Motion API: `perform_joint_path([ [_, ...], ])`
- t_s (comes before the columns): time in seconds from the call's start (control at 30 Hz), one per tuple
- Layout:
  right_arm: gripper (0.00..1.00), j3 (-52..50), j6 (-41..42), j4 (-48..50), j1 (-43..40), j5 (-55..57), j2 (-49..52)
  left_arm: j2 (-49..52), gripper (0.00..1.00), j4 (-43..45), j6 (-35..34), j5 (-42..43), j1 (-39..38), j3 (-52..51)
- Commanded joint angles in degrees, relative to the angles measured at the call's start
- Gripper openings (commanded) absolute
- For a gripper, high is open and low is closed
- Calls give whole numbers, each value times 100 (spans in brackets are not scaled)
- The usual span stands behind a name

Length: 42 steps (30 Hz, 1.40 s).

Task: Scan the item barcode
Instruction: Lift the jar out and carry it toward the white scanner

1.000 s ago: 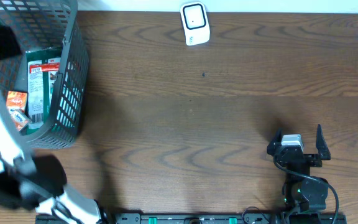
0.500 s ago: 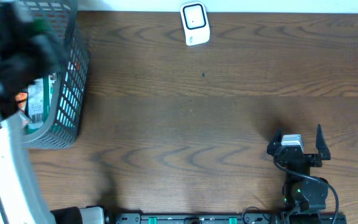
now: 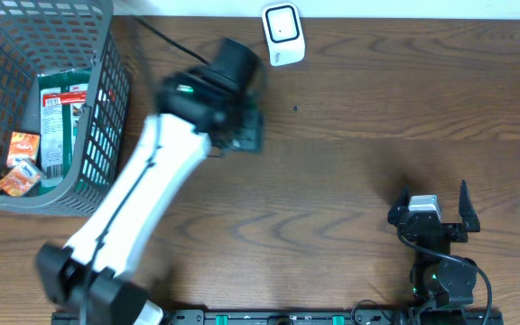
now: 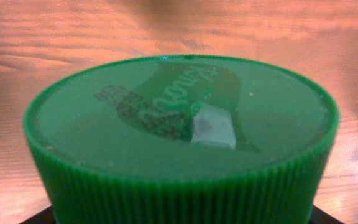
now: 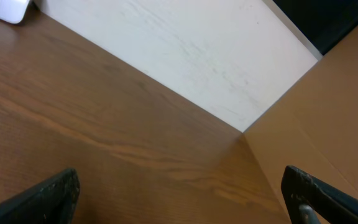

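A container with a green ribbed lid (image 4: 179, 124) fills the left wrist view, with a small white sticker on its top. My left gripper (image 3: 242, 126) is shut on it and holds it above the table, just below and left of the white scanner (image 3: 283, 34). From overhead the arm and gripper hide the container. A barcode shows on the package in the basket. My right gripper (image 3: 431, 206) rests open near the table's front right, with nothing between its fingers (image 5: 55, 196).
A grey mesh basket (image 3: 106, 99) stands at the far left, holding a green package (image 3: 57, 126) and small orange packets (image 3: 21, 162). A white wall and a brown panel rise behind the table in the right wrist view.
My left arm has swung from over the basket to the right, toward the scanner, with the green-lidded container in its grip. The right arm has not moved.
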Motion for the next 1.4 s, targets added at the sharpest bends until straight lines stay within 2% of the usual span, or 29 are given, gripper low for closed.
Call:
perform_joint_path([
  [0.0, 99, -2, -61, -20, 39, 57, -7, 282, 46, 310, -382, -151, -286, -334],
  [0.2, 99, -2, -61, -20, 39, 57, -7, 1165, 46, 608, -407, -153, -588, -522],
  [0.53, 99, -2, -61, -20, 39, 57, -7, 2232, 46, 973, -560, -144, -640, -522],
  [1.0, 99, -2, -61, -20, 39, 57, -4, 2433, 47, 1427, -570, -127, -640, -667],
  [1.03, 99, -2, -61, -20, 39, 57, -7, 2433, 49, 1447, -570, -127, -640, -682],
  [1.07, 99, -2, -61, -20, 39, 57, -7, 2433, 57, 1451, -566, -127, -640, -684],
  [1.13, 99, -2, -61, -20, 39, 57, -4, 2433, 67, 1458, -476, -127, -640, -684],
  [1.37, 99, -2, -61, -20, 39, 57, -7, 2363, 76, 1491, -225, -125, -634, -549],
])
